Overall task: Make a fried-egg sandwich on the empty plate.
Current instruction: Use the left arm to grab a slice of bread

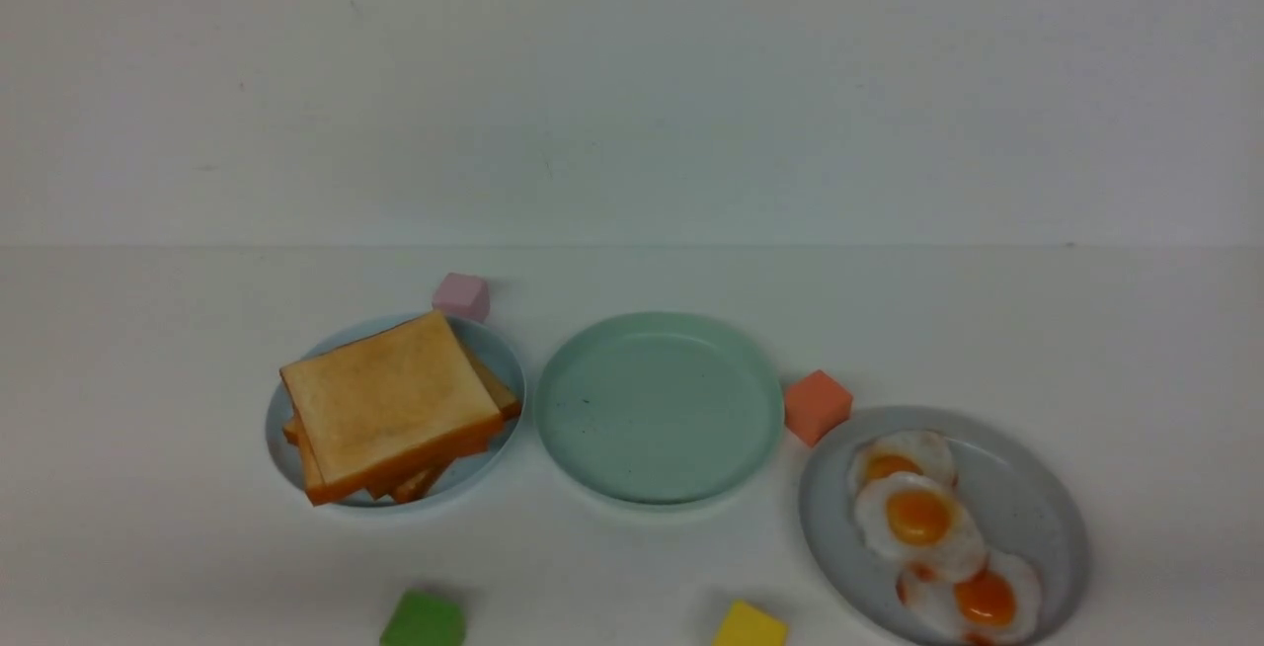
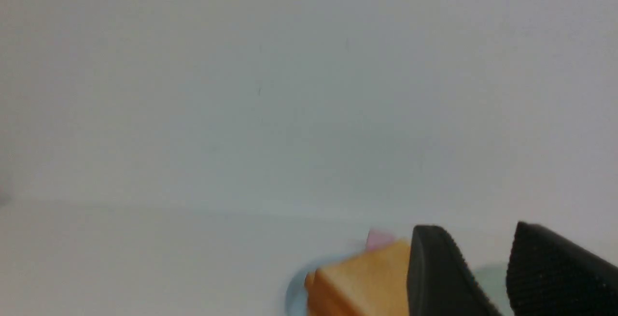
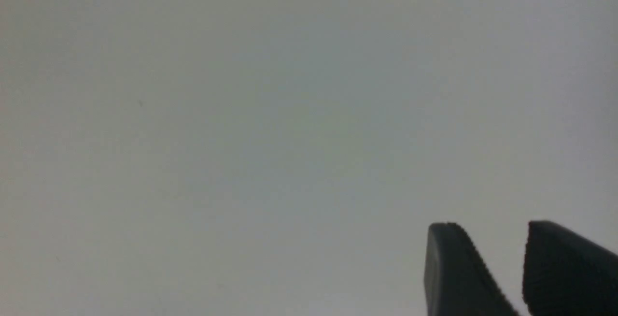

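A stack of tan toast slices (image 1: 390, 404) with orange-brown crusts lies on a pale blue plate (image 1: 506, 362) at the left. The empty mint-green plate (image 1: 660, 407) sits in the middle. Three fried eggs (image 1: 918, 518) overlap on a grey plate (image 1: 1032, 488) at the right. Neither gripper shows in the front view. My left gripper (image 2: 475, 231) has its fingers apart with nothing between them, and it looks low across the table at the toast (image 2: 362, 277) and a sliver of the mint plate (image 2: 490, 282). My right gripper (image 3: 490, 226) also has its fingers apart, against blank wall only.
A pink block (image 1: 461, 296) stands behind the toast plate. An orange block (image 1: 817, 407) sits between the mint and grey plates. A green block (image 1: 423, 620) and a yellow block (image 1: 750, 626) lie at the near edge. A white wall closes the back.
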Controlling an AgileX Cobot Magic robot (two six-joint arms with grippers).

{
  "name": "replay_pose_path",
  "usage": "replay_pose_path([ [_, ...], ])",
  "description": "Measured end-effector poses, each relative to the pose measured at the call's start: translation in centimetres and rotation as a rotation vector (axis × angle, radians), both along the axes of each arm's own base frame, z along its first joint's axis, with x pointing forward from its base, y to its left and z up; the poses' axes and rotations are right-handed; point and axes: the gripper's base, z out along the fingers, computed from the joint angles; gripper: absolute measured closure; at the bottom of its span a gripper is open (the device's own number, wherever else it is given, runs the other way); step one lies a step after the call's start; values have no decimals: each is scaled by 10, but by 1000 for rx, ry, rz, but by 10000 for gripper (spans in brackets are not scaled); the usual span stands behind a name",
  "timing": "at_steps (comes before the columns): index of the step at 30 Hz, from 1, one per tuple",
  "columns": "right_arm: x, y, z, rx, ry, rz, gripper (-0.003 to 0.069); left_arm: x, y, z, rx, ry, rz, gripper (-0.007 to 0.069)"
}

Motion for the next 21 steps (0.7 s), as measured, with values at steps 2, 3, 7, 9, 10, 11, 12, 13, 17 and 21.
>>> replay_pose_path([
  [2, 0, 1, 6, 16, -10, 14, 418, -2, 1, 6, -77, -59, -17, 386],
  [3, 0, 1, 18, 40, -22, 33, 418, -6, 2, 16, -174, -173, -44, 386],
  [7, 3, 3, 67, 103, -38, 80, 418, -14, 4, 42, -299, -274, -92, 386],
  [9, 5, 3, 81, 101, -23, 81, 418, -17, 4, 59, -315, -294, -103, 386],
  [10, 10, 3, 104, 109, 13, 75, 418, -18, 4, 83, -325, -291, -111, 386],
  [11, 14, 2, 111, 97, 38, 66, 418, -17, 4, 89, -323, -277, -110, 386],
  [12, 16, 2, 120, 98, 56, 55, 418, -16, 3, 107, -324, -247, -110, 386],
  [13, 23, 0, 132, 67, 100, 23, 418, -12, 2, 127, -319, -174, -105, 386],
  [17, 48, -7, 141, 31, 276, -77, 418, 12, -2, 151, -296, 130, -76, 386],
  [21, 78, -16, 121, -4, 528, -180, 418, 51, -6, 139, -237, 504, -17, 386],
])
